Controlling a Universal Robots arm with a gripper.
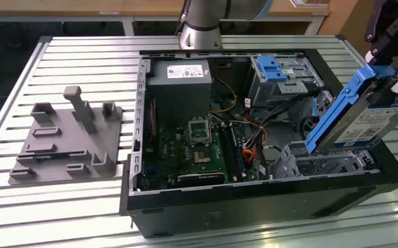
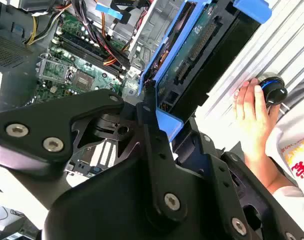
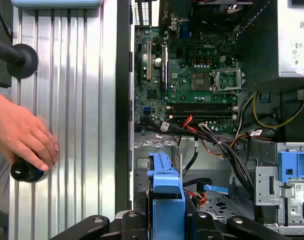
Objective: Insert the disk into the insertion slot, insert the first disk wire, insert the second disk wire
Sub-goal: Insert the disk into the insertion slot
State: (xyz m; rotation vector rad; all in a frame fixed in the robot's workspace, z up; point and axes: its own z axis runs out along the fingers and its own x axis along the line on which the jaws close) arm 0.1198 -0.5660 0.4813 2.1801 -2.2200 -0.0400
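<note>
The disk (image 1: pixel 368 121), silver-grey with a white label and a bright blue carrier, hangs steeply tilted at the exterior view's right. Its lower end hangs above the insertion slot (image 1: pixel 323 164), a perforated silver cage in the near right corner of the open computer case. My gripper (image 1: pixel 390 82) is shut on the disk's upper part. In the second wrist view the black fingers (image 2: pixel 150 127) clamp the blue carrier edge of the disk (image 2: pixel 202 45). The first wrist view has the carrier (image 3: pixel 166 187) rising from my gripper (image 3: pixel 167 222) toward the cage (image 3: pixel 141 165).
A taller grey bay with a blue latch (image 1: pixel 276 70) stands behind the cage, with loose orange and black cables (image 1: pixel 254 142) between them. Motherboard (image 1: pixel 206 150) and power supply (image 1: pixel 180 70) sit further left. A grey fixture plate (image 1: pixel 68 139) lies outside. A person's hand (image 3: pixel 24 137) grips a black knob.
</note>
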